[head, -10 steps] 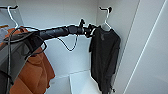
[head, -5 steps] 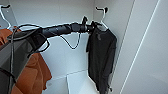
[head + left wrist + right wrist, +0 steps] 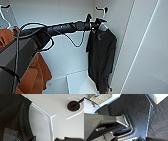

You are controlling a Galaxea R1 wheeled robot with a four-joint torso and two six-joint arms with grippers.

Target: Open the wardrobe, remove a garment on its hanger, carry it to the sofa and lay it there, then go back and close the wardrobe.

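Left gripper: at the white hanger neck; open.
Black T-shirt: hanging on hanger, inside wardrobe.
Orange hooded garment: well left of T-shirt.
Right gripper: can't tell.

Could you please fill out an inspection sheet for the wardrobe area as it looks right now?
Surface: white wardrobe floor beneath the clothes, bare where visible.
Job's things: black T-shirt hangs on its white hanger, whose hook is near the wardrobe's top; wardrobe is open.
Clutter: orange garment hanging on the left, on another white hanger.
Grippers: left pincer is at the hanger's neck by the shirt collar; it is open. Right pincer: nothing seen.
Cables: black cable loops under the left arm.
Surroundings: dark carpet in the right wrist view.
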